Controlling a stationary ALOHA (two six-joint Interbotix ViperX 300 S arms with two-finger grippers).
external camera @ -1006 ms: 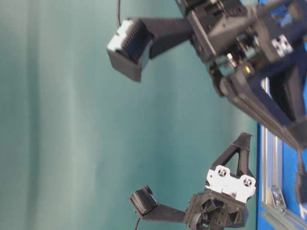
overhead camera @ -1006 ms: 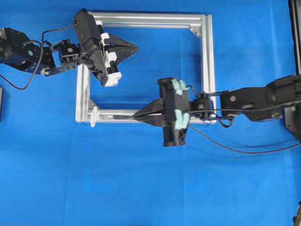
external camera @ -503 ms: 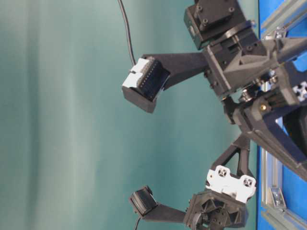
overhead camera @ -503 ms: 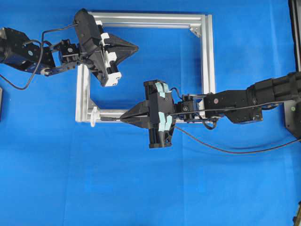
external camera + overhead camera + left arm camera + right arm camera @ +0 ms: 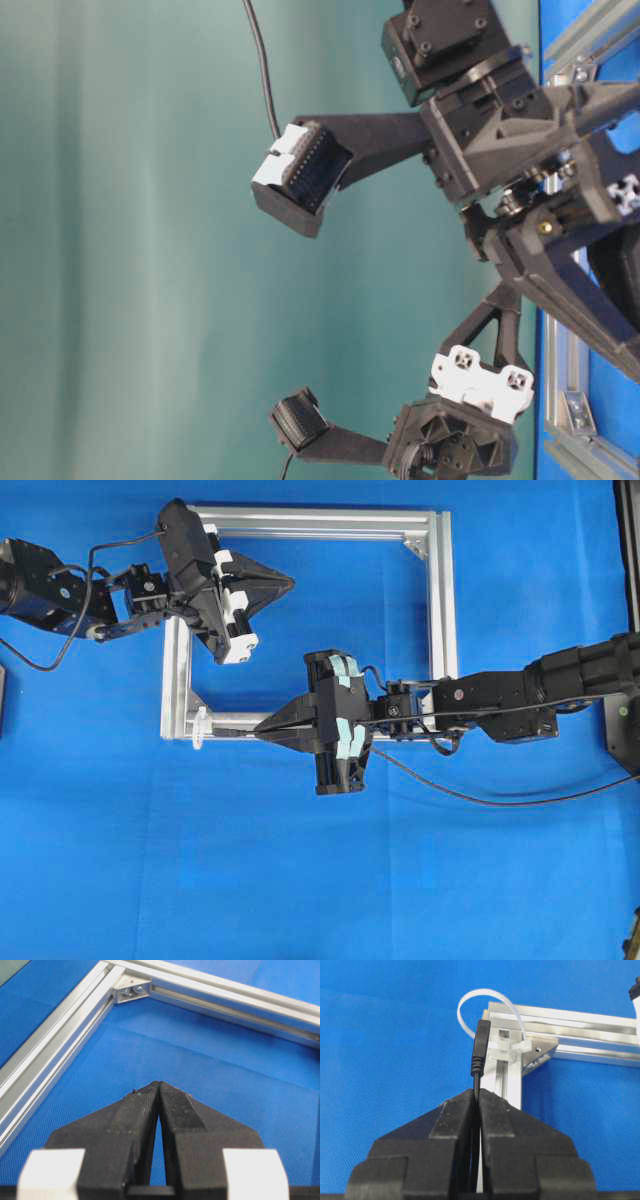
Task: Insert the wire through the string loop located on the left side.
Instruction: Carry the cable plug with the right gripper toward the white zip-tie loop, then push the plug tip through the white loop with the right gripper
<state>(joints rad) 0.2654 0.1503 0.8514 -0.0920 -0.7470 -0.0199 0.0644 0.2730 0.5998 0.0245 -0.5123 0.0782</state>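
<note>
Right wrist view: right gripper [image 5: 476,1097] pinches wire [image 5: 481,1045], seemingly before string loop [image 5: 470,997].

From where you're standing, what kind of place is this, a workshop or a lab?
Most likely a robotics lab bench set up for practice. A blue cloth covers the table, a bare aluminium frame lies on it, and the right hand holds the wire near a white string loop.

The wire [image 5: 481,1055] juts ahead of the right gripper [image 5: 477,1097], its plug just before the string loop [image 5: 487,1010] on the frame [image 5: 580,1022] corner
</note>
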